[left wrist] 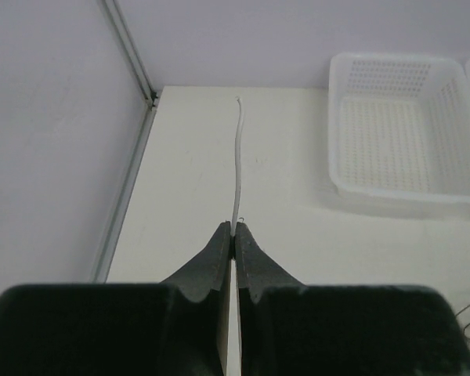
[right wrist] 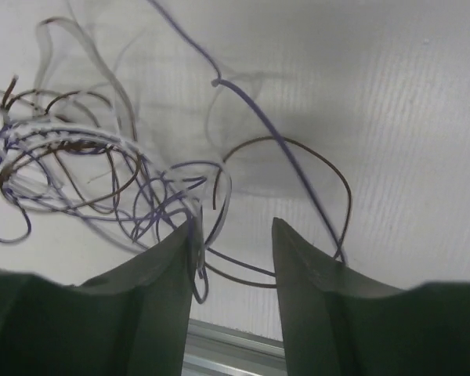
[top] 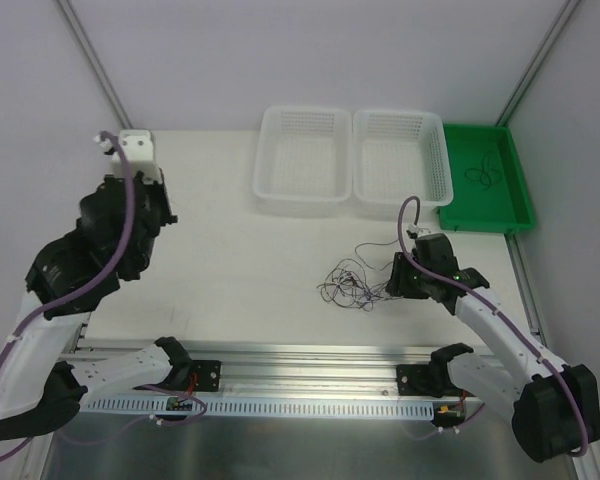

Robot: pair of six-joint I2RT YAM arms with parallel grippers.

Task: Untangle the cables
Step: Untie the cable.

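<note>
Close to the near edge of the counter (top: 240, 270), right of its middle, the right fingers (right wrist: 157, 282) are standing spread apart. A few loops of the cables (right wrist: 102, 172) are lying between them, and the main tangle is lying ahead and to their left, so the right arm is much nearer. Toward the far left corner, the left fingers (left wrist: 215, 258) are pressing together. A white wire (left wrist: 236, 157) is running from their tips; pinched or not, I cannot tell.

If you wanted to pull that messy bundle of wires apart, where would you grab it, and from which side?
Probably the brown loop, not the dense middle. It arcs out clear of the bundle on the side facing the right gripper, so its open jaws could come down from above and close on that single wire alone.
</note>
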